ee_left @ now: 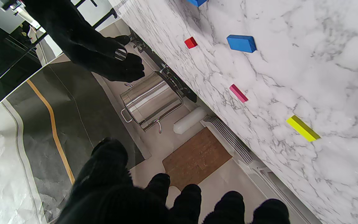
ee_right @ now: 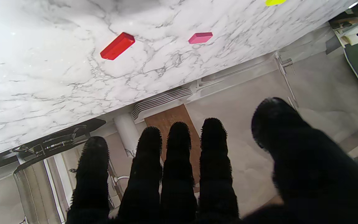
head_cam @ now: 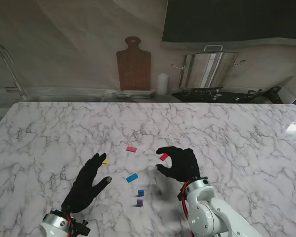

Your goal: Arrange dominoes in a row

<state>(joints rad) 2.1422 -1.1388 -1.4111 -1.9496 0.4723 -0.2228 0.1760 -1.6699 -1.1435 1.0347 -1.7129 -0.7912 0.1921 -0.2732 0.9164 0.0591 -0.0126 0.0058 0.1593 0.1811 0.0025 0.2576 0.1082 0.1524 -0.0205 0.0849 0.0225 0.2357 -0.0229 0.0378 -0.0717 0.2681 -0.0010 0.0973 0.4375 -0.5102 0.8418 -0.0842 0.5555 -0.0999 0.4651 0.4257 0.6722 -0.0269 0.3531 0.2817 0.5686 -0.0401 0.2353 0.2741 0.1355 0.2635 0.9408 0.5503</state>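
Six dominoes lie scattered on the marble table [head_cam: 49,128], only two lined up so far. Nearest, low in the middle of the stand's frame, a purple one [head_cam: 139,202] and a small blue one [head_cam: 140,192] seem to stand upright. At lower left the left hand [head_cam: 86,185] hovers, fingers spread, empty. Right of centre the right hand [head_cam: 180,164] curls loosely over the red domino [head_cam: 164,157], holding nothing. Farther off lie blue [head_cam: 132,177], yellow [head_cam: 105,161] and pink [head_cam: 131,149]. I'd pinch red by its long edges and lift straight.
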